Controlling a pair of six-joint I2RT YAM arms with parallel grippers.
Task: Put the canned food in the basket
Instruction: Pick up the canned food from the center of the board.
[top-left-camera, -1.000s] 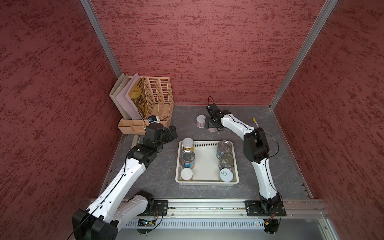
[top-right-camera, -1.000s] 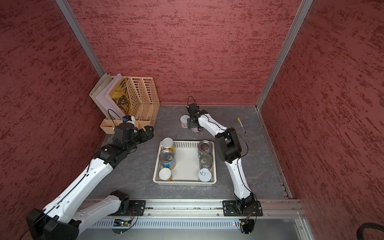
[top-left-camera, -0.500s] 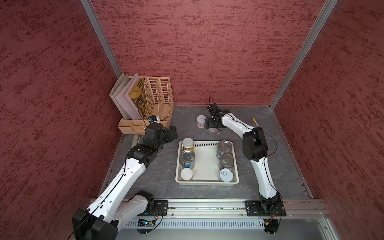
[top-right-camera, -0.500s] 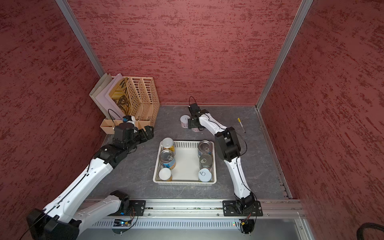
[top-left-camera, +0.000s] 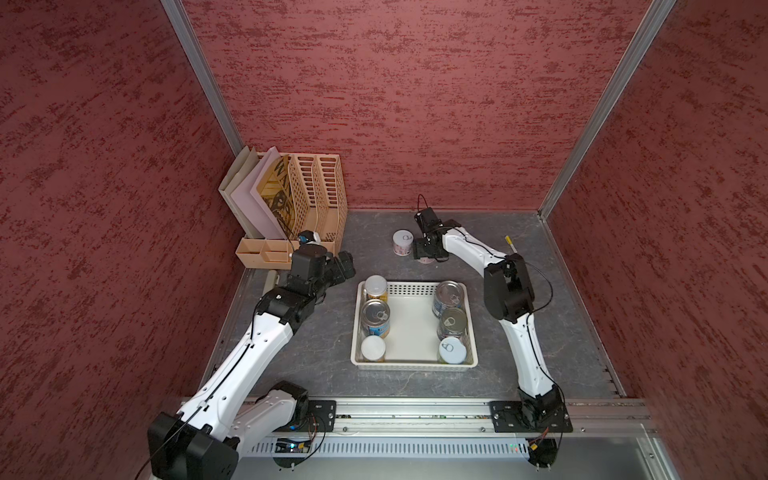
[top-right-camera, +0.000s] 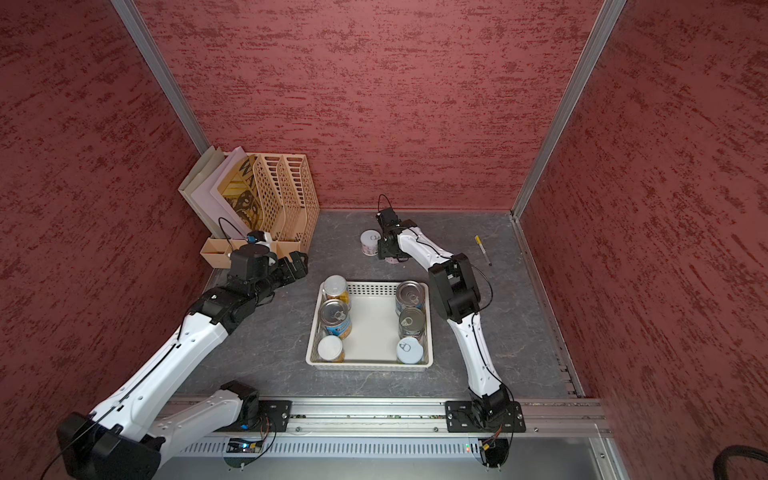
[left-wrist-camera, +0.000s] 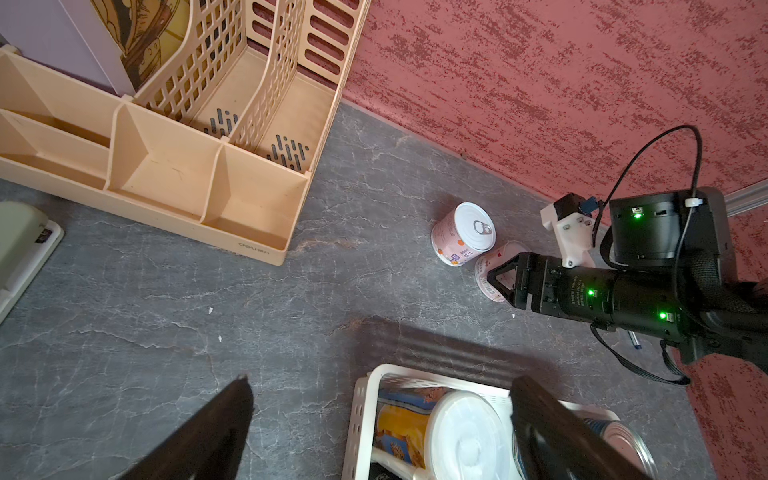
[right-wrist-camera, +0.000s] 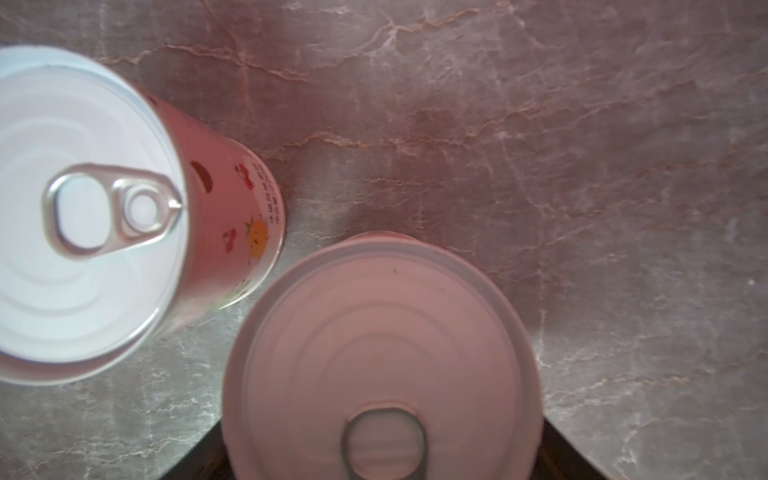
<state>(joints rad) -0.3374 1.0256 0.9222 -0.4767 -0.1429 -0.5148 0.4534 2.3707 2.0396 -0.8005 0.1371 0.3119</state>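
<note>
Several cans (top-left-camera: 376, 318) stand in two rows inside the white basket (top-left-camera: 413, 365) at the table's middle. Two pink cans stand behind it. The pull-tab one (top-left-camera: 402, 243) (right-wrist-camera: 79, 208) stands free. The other pink can (left-wrist-camera: 488, 266) (right-wrist-camera: 382, 332) sits between the fingers of my right gripper (top-left-camera: 426, 251) (right-wrist-camera: 380, 436), which points down over it. Its dark fingers flank the can closely on both sides, but the can's top hides any contact. My left gripper (top-left-camera: 347, 266) (left-wrist-camera: 379, 380) hovers open and empty by the basket's far left corner.
A beige file organizer (top-left-camera: 316, 195) with papers and a low tray fills the back left corner. A yellow-capped pen (top-left-camera: 510, 243) lies at the back right. A pale grey-green object (left-wrist-camera: 20, 237) lies by the left wall. Red walls enclose three sides.
The right gripper's jaws have narrowed around the pink can under them. The left arm has stayed where it was.
</note>
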